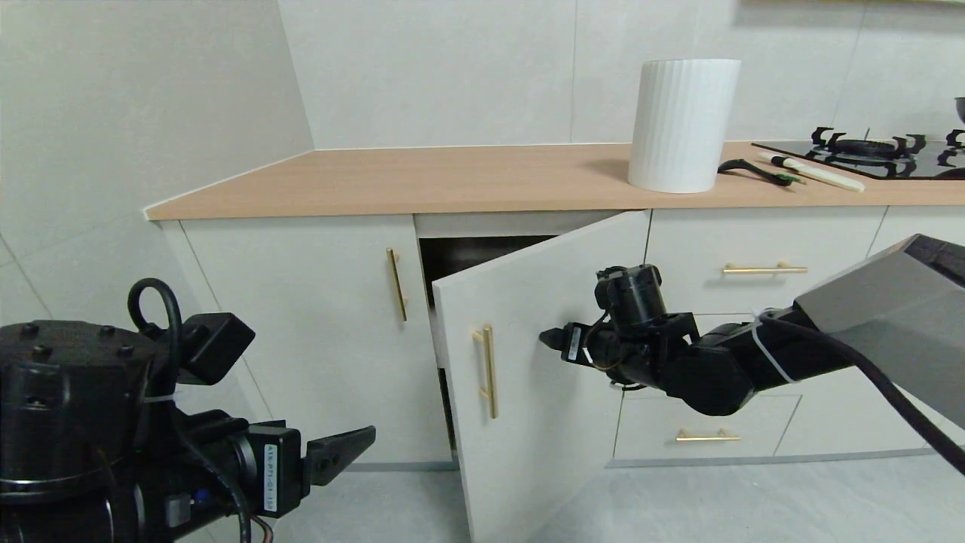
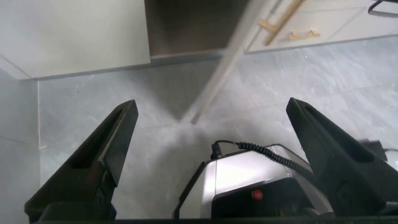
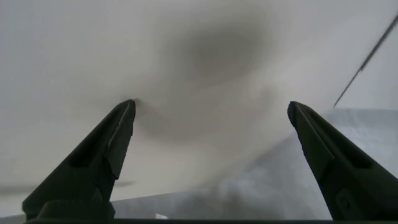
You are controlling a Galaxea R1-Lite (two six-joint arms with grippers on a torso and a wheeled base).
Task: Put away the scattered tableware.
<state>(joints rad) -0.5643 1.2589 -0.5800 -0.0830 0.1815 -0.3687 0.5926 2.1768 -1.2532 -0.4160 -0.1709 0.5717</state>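
Soft, even light — the white canister (image 1: 682,124) throws only a faint shadow on the desk (image 1: 452,181). The open cabinet's inside (image 1: 475,253) is dark, and a diffuse shadow smudges the door (image 3: 205,50) facing the right tool (image 3: 210,104).

Head view down on cabinet door (image 1: 550,422); right wrist view close against it.

ahead of me a light wooden countertop (image 1: 452,177) runs along the pale wall. a tall white ribbed cylindrical container (image 1: 682,124) stands upright on it. just beside its base lies a thin black curved utensil (image 1: 748,169), and next to that a long cream-coloured utensil (image 1: 825,175). i see a small green bit where the two meet. beyond them a black glass gas hob (image 1: 867,157) sits in the top.
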